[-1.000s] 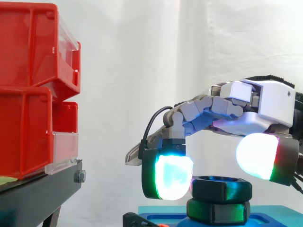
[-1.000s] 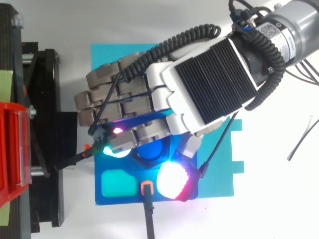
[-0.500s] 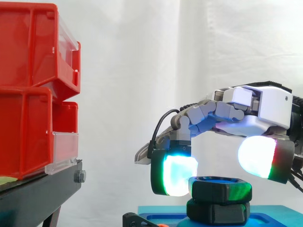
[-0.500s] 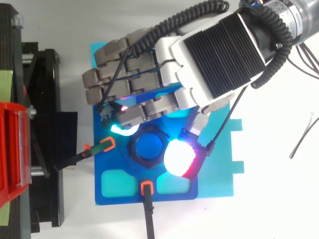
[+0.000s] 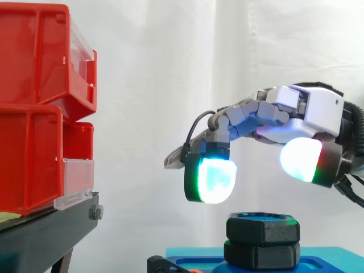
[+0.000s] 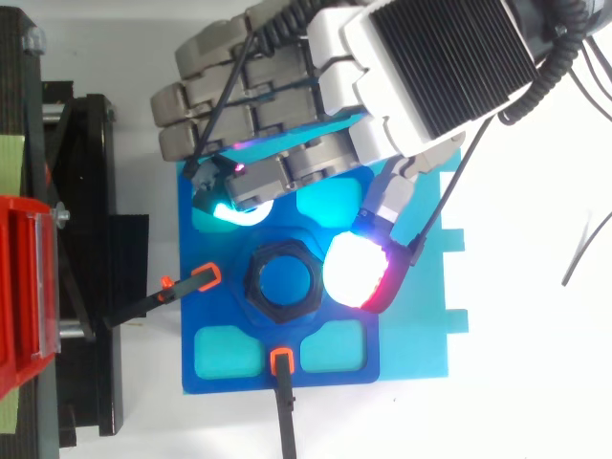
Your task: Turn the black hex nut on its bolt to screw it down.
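Note:
The black hex nut sits on its blue bolt, stacked over a second black hex piece on the blue fixture plate. From above, the nut's ring lies uncovered in the middle of the plate. My hand hovers above the nut and touches nothing. It is open, with loosely bent fingers: a cyan-green pad hangs up and to the left of the nut, a white-red pad up and to its right. In the top view the hand covers the plate's far edge.
Red bins stand stacked on a black stand at the left. Two orange-tipped black clamps reach toward the nut from the left and the front. A cyan mat lies under the plate.
The hand lifted clear of the nut and drew back toward the plate's far edge. The nut stays on the bolt.

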Action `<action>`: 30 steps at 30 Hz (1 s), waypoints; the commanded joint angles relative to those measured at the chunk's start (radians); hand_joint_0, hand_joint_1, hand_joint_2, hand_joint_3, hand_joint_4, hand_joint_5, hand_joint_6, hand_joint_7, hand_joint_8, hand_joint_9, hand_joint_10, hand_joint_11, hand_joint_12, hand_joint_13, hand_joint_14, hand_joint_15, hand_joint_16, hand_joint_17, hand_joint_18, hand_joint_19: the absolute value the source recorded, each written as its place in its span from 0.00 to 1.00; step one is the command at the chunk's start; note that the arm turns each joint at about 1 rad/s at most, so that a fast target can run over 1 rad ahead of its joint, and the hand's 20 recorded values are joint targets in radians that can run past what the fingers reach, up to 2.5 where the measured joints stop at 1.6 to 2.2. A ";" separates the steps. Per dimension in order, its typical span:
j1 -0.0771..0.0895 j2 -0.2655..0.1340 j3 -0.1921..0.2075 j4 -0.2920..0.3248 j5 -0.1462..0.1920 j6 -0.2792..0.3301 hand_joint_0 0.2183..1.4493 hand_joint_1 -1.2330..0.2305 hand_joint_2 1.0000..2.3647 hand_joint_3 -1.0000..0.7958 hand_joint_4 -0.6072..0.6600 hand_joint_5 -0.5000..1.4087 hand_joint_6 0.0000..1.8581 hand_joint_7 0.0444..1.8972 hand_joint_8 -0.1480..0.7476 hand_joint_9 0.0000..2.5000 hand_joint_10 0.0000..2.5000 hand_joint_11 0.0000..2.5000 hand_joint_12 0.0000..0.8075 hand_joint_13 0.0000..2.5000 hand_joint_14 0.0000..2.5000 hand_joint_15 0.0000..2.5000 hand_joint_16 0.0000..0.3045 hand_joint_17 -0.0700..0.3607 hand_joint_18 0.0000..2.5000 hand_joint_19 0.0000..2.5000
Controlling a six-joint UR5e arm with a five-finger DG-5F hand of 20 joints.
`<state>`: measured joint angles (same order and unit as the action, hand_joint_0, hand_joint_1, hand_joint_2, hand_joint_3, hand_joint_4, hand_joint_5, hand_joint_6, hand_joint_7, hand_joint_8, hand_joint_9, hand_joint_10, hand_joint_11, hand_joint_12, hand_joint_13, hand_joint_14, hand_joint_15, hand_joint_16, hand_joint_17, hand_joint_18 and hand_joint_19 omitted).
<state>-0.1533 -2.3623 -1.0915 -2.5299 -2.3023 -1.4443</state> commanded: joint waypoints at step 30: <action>0.146 0.000 0.010 -0.076 0.195 -0.011 0.21 0.65 0.00 0.28 0.67 0.20 0.38 0.55 0.52 0.27 0.00 0.08 0.46 0.25 0.00 0.11 0.18 0.45 0.24 0.14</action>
<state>-0.0162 -2.3625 -1.0770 -2.5929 -2.1178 -1.4507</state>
